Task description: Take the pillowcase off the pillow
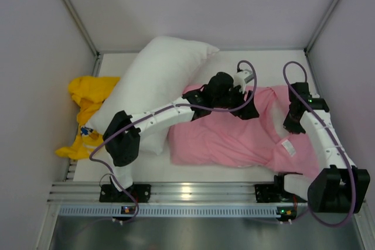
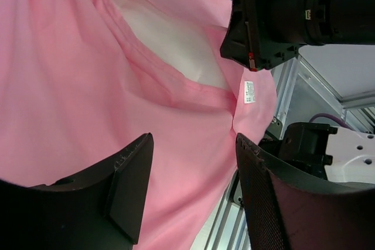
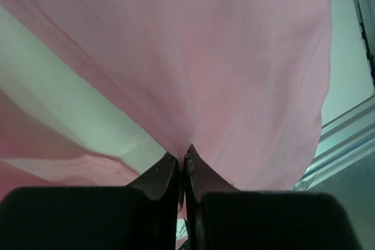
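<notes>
Fingers (image 3: pixel 157 175) of the right gripper (image 3: pixel 185 151) are pressed together on a fold of the pillowcase (image 1: pixel 228 136), and the pink fabric puckers at their tips. The left gripper (image 2: pixel 193 150) hangs over the same case near its middle. Its fingers (image 2: pixel 132 185) are spread apart, with pink fabric showing between them and nothing clamped. The pillowcase lies on the table (image 1: pixel 269 68), right of centre, beside a plain white pillow (image 1: pixel 158 77) and a yellow cloth (image 1: pixel 88 100). A white label (image 2: pixel 249 92) sits by the case's hemmed opening. Inside that opening is a pale surface, the white table top.
</notes>
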